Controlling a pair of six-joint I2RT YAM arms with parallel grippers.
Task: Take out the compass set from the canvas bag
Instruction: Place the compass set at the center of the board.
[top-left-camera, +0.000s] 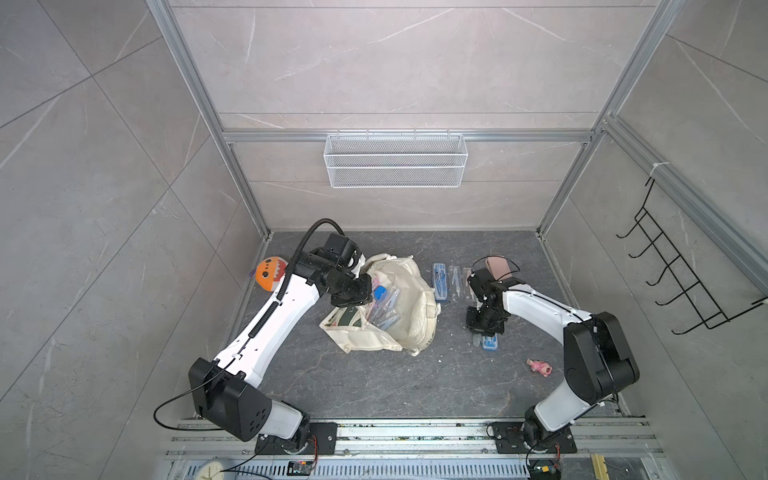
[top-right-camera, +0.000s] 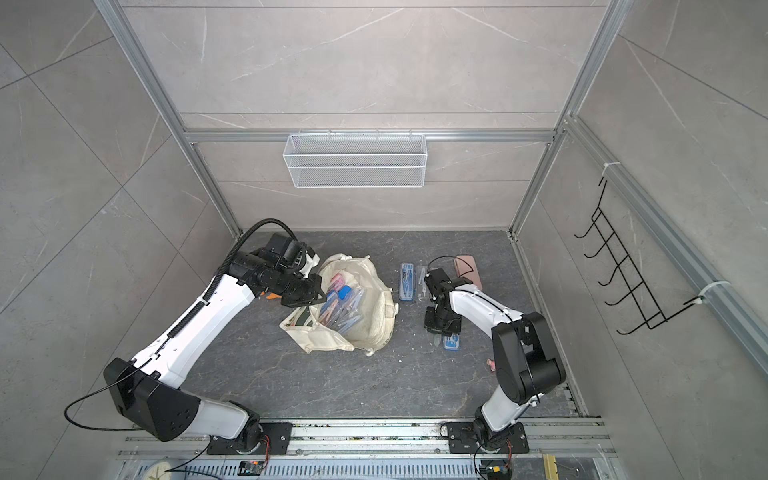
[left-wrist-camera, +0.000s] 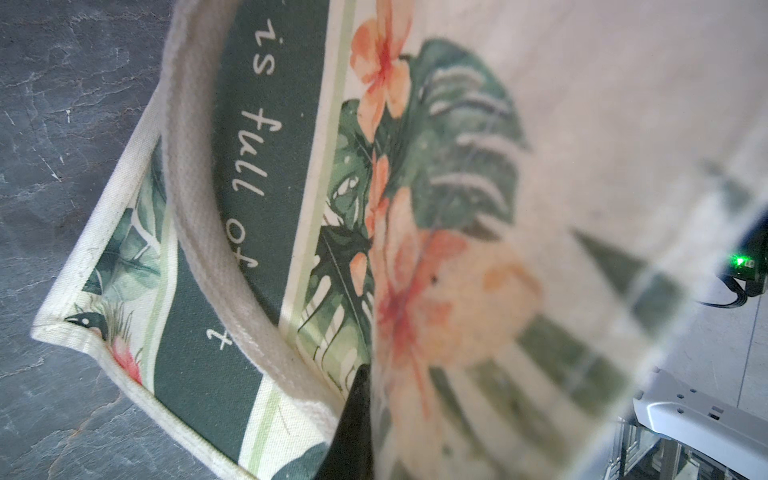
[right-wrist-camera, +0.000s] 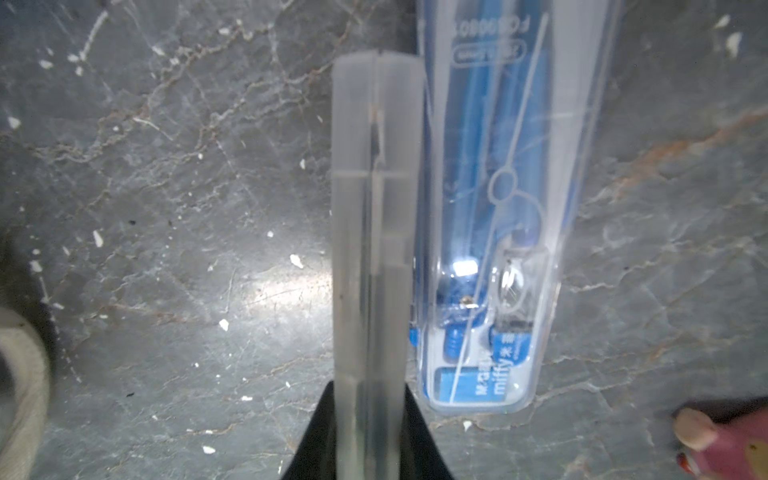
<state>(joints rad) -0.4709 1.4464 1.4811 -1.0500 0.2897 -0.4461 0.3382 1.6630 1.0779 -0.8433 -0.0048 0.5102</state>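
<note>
My left fingers (left-wrist-camera: 356, 403) are pinched tight on the rim cloth of the canvas bag (top-left-camera: 411, 307), which slumps open mid-bench. My right fingers (right-wrist-camera: 413, 436) clamp a clear case (right-wrist-camera: 374, 208) on edge, just beside a blue compass set (right-wrist-camera: 490, 249) lying toward the bench's (top-left-camera: 374, 386) right edge.

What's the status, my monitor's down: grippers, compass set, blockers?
Left gripper shut on rim of cream floral canvas bag. Right gripper shut on clear flat plastic case. Blue boxed compass set lies close beside it.
</note>
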